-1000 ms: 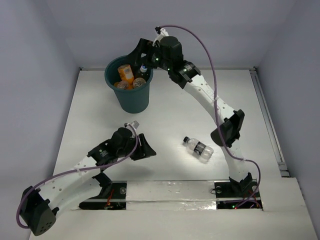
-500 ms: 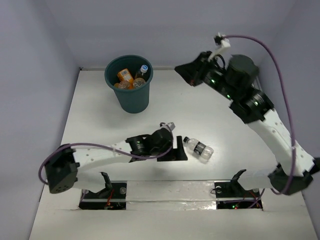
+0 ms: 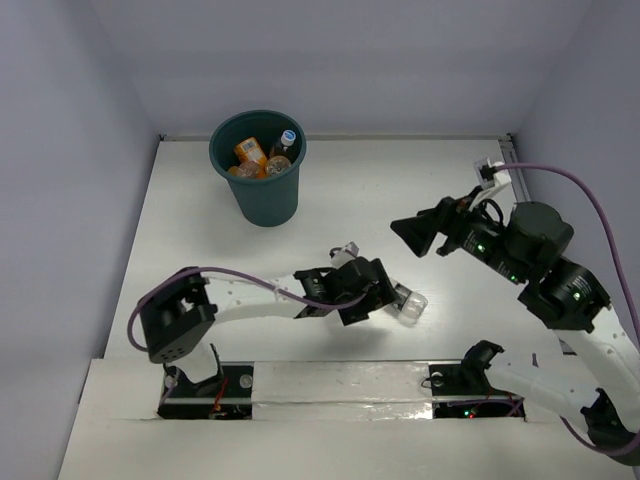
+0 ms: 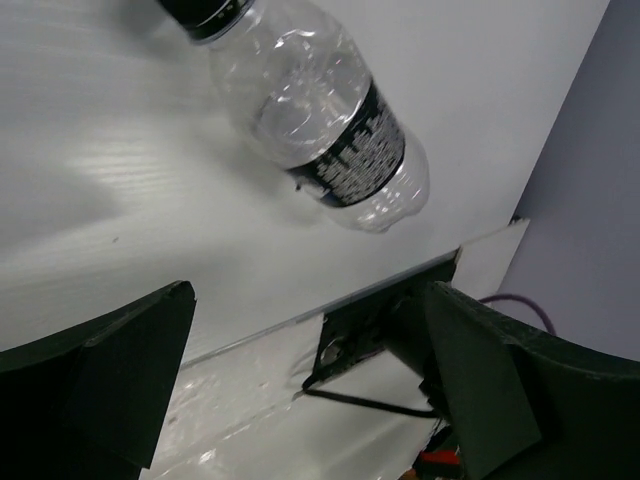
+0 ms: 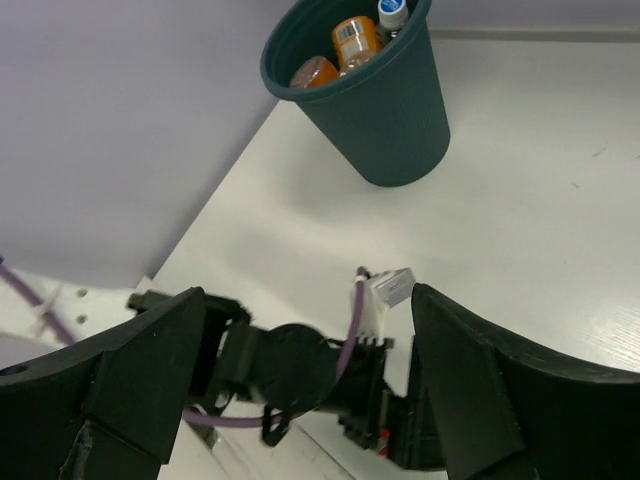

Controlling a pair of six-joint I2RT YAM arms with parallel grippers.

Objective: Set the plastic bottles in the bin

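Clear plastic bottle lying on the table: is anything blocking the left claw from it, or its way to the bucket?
Nothing visible does. The clear plastic bottle lies just ahead of the open left gripper, with only bare white table between them, and bare table from there to the round dark teal bin.

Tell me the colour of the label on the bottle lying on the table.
The label is black with white print; left wrist view shows it best.

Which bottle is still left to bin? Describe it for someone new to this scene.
On the white table, look toward the near edge, far from the dark teal bin at the back. The bottle lies on its side before the open left pincer: clear, dark label band, the only one outside the bin.
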